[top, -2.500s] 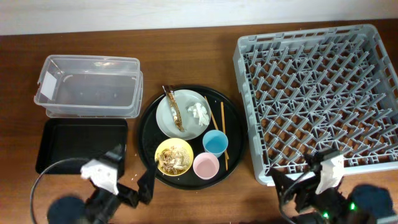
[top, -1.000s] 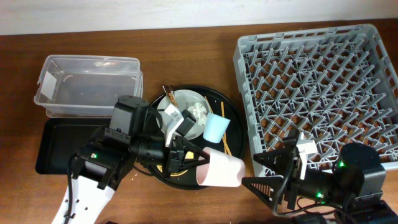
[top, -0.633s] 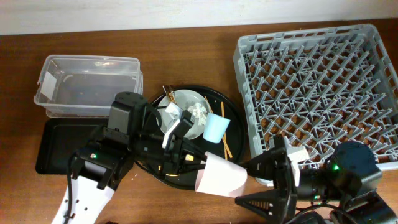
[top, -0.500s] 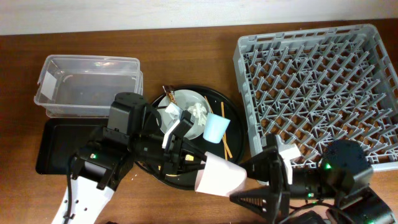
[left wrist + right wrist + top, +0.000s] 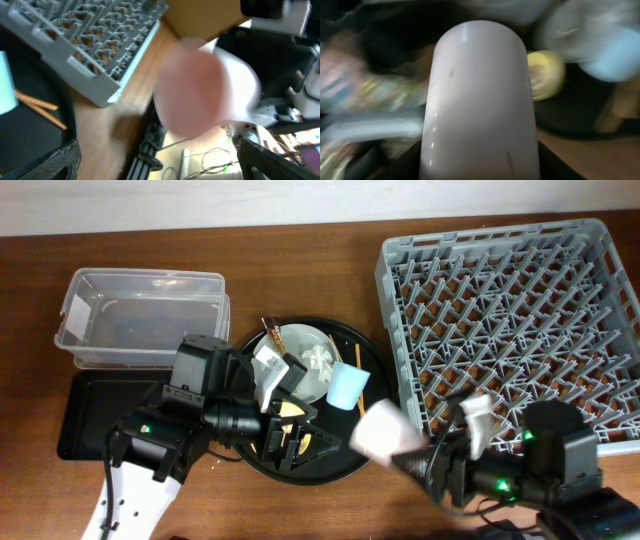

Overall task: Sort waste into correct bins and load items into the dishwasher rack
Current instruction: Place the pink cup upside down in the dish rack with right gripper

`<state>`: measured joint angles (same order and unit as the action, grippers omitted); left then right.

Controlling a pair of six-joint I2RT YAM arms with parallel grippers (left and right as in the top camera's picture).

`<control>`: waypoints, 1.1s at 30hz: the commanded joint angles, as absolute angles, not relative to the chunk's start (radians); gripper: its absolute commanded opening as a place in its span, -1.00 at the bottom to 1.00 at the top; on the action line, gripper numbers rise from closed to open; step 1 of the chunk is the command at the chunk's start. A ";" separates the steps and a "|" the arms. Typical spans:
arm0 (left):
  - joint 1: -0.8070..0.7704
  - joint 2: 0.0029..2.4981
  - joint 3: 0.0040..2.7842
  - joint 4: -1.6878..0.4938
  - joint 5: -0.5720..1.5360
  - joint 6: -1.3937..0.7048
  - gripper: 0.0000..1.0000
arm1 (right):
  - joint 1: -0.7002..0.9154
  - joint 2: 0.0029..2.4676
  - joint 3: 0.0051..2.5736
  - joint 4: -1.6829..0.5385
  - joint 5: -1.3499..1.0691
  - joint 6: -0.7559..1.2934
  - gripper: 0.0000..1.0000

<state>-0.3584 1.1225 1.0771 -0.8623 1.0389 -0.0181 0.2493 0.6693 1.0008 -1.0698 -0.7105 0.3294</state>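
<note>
My right gripper [image 5: 405, 452] is shut on the small pink cup [image 5: 383, 434] and holds it in the air between the round black tray and the dishwasher rack [image 5: 510, 320]. The pink cup fills the right wrist view [image 5: 480, 95]. My left gripper [image 5: 288, 442] is open and empty over the tray, facing the cup [image 5: 205, 95]. The white plate [image 5: 290, 370] holds a foil wrapper [image 5: 271, 330], scraps and tissue [image 5: 320, 358]. The blue cup [image 5: 347, 387] and chopsticks [image 5: 357, 355] are on the tray. The yellow bowl [image 5: 288, 412] is mostly hidden under my left gripper.
The clear tub [image 5: 140, 315] stands at the back left, with the shallow black tray [image 5: 90, 405] in front of it. The round black tray [image 5: 375, 365] sits in the middle, close to the rack's left wall. Both arms crowd the front edge.
The pink cup passed from my left gripper to my right gripper. The right gripper closed on it and drew it to the right. The left gripper opened and stayed over the tray.
</note>
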 commanded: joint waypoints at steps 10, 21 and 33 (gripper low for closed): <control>-0.337 1.111 1.085 -0.877 0.919 -0.006 0.99 | 0.097 1.036 1.079 -1.284 -0.080 0.230 -0.06; -0.337 1.112 1.085 -0.863 0.597 -0.012 0.99 | 0.097 1.288 1.168 -1.201 -0.176 0.225 0.72; -0.501 1.758 1.289 -0.386 0.444 -0.071 0.68 | 0.098 0.950 1.277 -1.333 -0.307 0.225 0.84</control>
<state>-0.4686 1.5967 1.1648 -0.4114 0.4618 -0.0544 0.1043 0.9413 1.2736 -1.3167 -0.2832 0.2287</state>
